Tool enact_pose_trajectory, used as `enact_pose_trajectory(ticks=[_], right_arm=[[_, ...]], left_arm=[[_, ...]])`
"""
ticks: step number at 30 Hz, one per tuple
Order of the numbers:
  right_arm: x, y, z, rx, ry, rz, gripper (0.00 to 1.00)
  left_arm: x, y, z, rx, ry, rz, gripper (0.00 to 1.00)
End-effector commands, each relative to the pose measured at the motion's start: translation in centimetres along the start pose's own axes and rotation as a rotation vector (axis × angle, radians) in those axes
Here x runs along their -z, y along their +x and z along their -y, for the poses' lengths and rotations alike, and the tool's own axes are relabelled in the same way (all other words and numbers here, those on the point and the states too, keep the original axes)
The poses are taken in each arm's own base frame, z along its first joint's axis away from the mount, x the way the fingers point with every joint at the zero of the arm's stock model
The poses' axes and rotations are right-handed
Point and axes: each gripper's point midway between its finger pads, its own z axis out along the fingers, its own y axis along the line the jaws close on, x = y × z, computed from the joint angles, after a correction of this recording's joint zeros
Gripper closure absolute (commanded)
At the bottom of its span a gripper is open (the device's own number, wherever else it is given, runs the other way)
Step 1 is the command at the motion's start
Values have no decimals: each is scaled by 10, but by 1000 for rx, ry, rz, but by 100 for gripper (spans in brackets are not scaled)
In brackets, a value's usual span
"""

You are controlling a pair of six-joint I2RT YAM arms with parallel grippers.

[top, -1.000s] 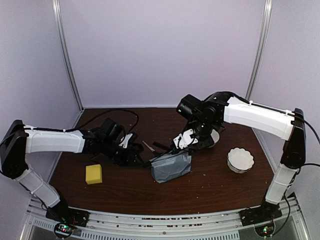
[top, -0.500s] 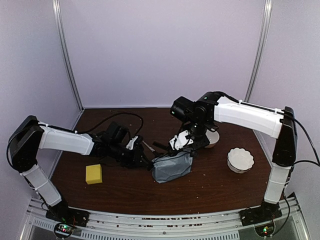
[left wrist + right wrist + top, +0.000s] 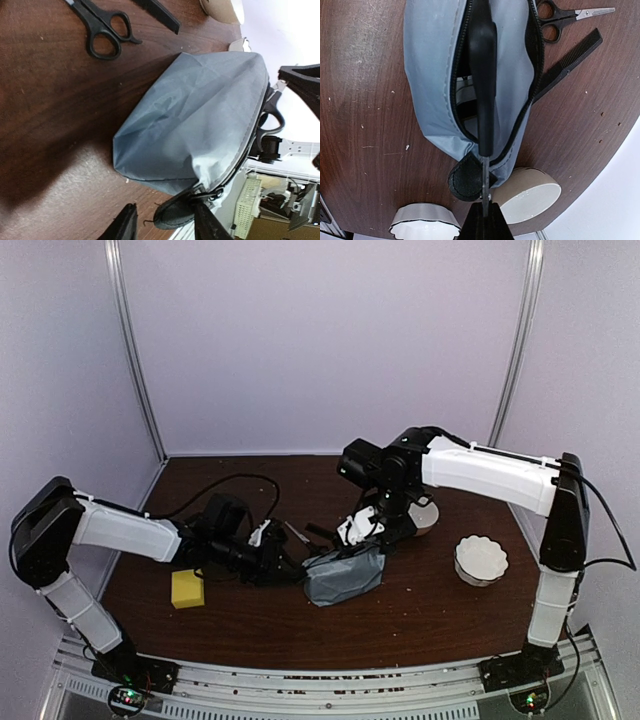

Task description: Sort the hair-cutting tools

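The grey zip pouch [image 3: 343, 573] lies open at mid-table. My right gripper [image 3: 484, 207] is shut on the blades of one pair of black-handled scissors [image 3: 482, 75]. It holds them handle-first in the pouch's open mouth [image 3: 470, 100]. The second pair of scissors [image 3: 570, 17] and the black comb [image 3: 567, 62] lie on the table beyond the pouch. My left gripper [image 3: 165, 225] is open at the pouch's left end, its fingers either side of the black pull tab [image 3: 175, 215]. The clipper and the attachment do not show.
A yellow sponge [image 3: 187, 588] lies front left. A scalloped white bowl [image 3: 480, 560] stands at the right, and a plain white bowl [image 3: 425, 515] sits behind the right gripper. The left arm's cable [image 3: 225, 485] trails over the back left of the table.
My left gripper has slid right along the table to the pouch's left end. My right gripper has shifted slightly left, still holding the scissors at the pouch.
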Motion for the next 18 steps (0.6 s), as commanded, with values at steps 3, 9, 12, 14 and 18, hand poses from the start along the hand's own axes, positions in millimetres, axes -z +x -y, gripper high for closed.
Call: enact_pose_trajectory(ticks=[3, 9, 12, 14, 18], right_arm=[[2, -16, -1, 15, -30, 50, 100], [0, -26, 2, 13, -59, 76, 100], [-3, -30, 3, 16, -66, 77, 100], [-4, -33, 5, 15, -64, 78, 100], [-10, -37, 2, 19, -81, 68, 100]], left_arm=[[3, -7, 38, 11, 227, 43, 64], [8, -9, 50, -11, 264, 47, 82], [11, -10, 50, -29, 244, 55, 94], [14, -10, 51, -44, 234, 62, 100], [20, -11, 52, -60, 207, 79, 100]])
